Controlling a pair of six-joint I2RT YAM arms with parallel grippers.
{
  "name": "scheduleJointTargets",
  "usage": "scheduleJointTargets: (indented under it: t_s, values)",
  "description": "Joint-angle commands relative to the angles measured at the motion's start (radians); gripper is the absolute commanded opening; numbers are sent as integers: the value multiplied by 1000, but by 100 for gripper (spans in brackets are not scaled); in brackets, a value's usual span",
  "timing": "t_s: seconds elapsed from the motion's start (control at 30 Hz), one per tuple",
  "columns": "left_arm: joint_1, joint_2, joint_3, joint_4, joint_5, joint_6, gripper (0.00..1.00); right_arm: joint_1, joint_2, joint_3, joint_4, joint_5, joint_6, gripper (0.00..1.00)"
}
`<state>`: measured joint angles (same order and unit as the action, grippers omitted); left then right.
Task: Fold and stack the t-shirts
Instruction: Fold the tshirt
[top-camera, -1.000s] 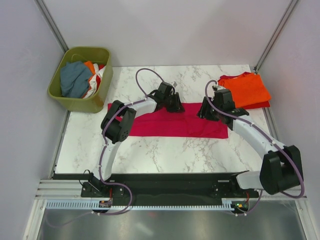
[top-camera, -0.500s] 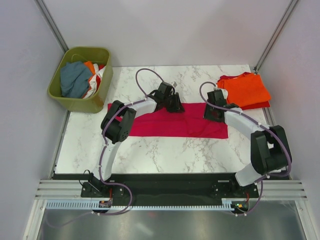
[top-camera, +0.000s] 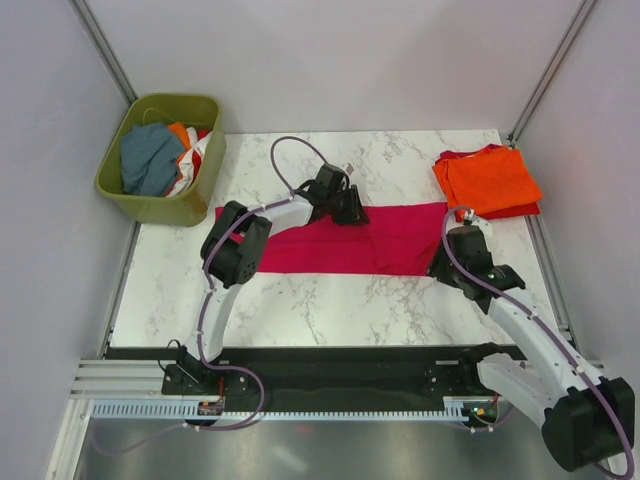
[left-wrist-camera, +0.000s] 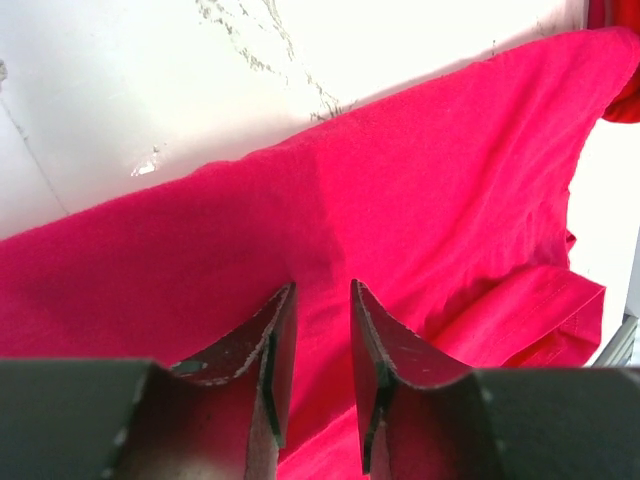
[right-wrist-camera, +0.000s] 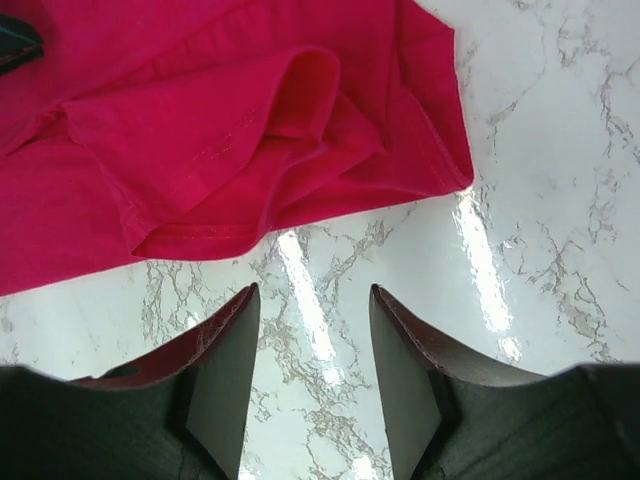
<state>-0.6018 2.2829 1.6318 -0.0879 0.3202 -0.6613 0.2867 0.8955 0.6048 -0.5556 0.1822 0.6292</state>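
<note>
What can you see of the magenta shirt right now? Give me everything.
The magenta shirt is plain soft cloth, folded into a long band lying flat, left to right, on the marble table. Its right end is rumpled, with a looped sleeve fold and stitched hems showing. The left gripper has its narrowly parted fingers on the cloth near the far edge; whether it pinches is unclear. The right gripper hangs open over bare marble just off the near right corner, not touching.

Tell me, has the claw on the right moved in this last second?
Yes. The right gripper drew back from the orange shirts toward the table's near edge, off the pink shirt's right end.
</note>
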Motion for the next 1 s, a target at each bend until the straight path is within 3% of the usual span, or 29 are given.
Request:
scheduleJointTargets:
  t_s: [0.0, 0.3, 0.5, 0.7, 0.83, 0.97]
  values:
    - [-1, -80, -20, -1, -33, 37, 36, 0, 87, 85, 14, 45, -5, 56]
    - [-35, -270, -108, 14, -159, 163, 55, 0, 365, 246, 69, 236, -77, 53]
    - [-102, -376, -210, 69, -234, 241, 56, 0, 491, 279, 95, 306, -74, 48]
    - [-138, -385, -273, 140, -230, 288, 53, 0, 523, 264, 121, 272, -60, 32]
    - [-174, -376, -280, 132, -234, 331, 52, -1, 493, 225, 122, 254, -56, 3]
    - [-239, -366, -283, 103, -276, 384, 50, 0, 407, 158, 122, 214, -42, 0]
